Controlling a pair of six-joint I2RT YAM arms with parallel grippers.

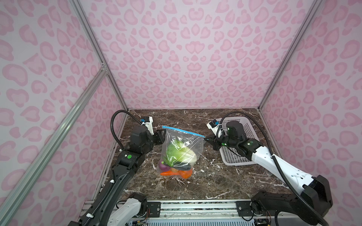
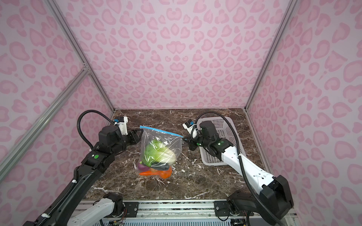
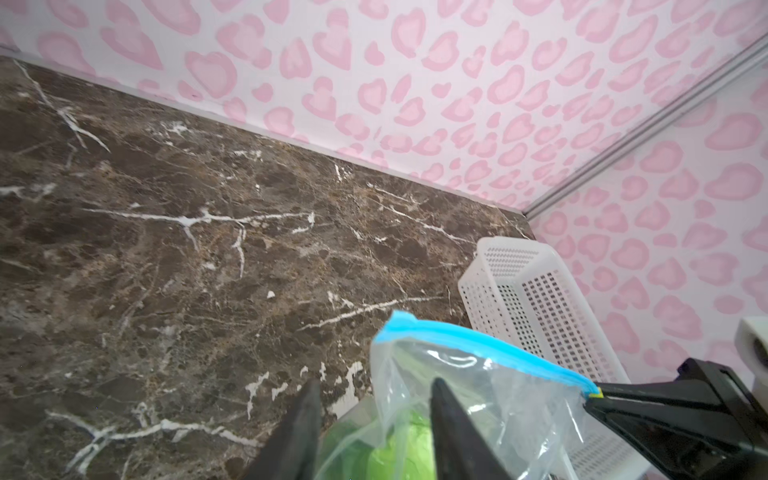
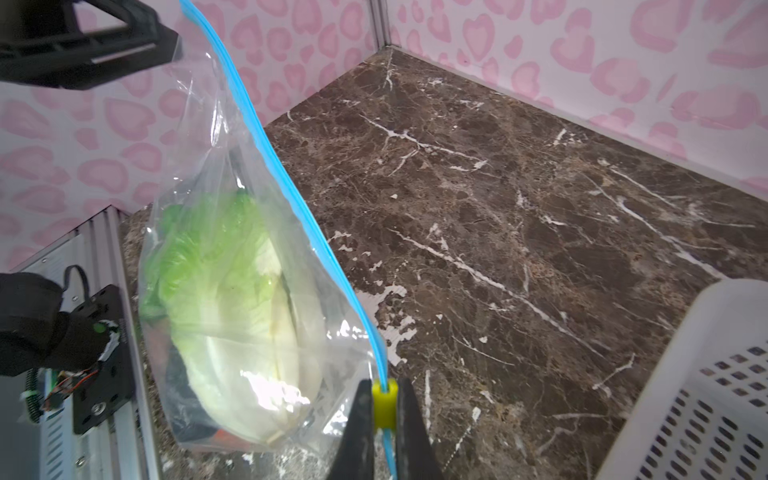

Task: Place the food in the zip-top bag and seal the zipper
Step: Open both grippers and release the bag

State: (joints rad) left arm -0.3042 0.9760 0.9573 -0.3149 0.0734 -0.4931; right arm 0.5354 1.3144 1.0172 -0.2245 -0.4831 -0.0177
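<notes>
Over veined marble [image 1: 215,176], floppy clear bag [image 1: 184,140]

Your table [image 1: 207,182] is a dark brown marble-look slab with white veins; two things sit on it. The white perforated basket [image 1: 236,163] is over at the far right, close to the side wall. Around the middle, the zip-top bag [image 1: 193,140] has its lower end resting on the slab; it's full of food [image 1: 177,154], left of the basket, not touching it.

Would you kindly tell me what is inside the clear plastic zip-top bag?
Through the clear plastic zip-top bag show a green-white toy cabbage, a purple toy onion, a dark toy cucumber and an orange toy carrot. Whatever lies behind the cabbage is covered.
</notes>
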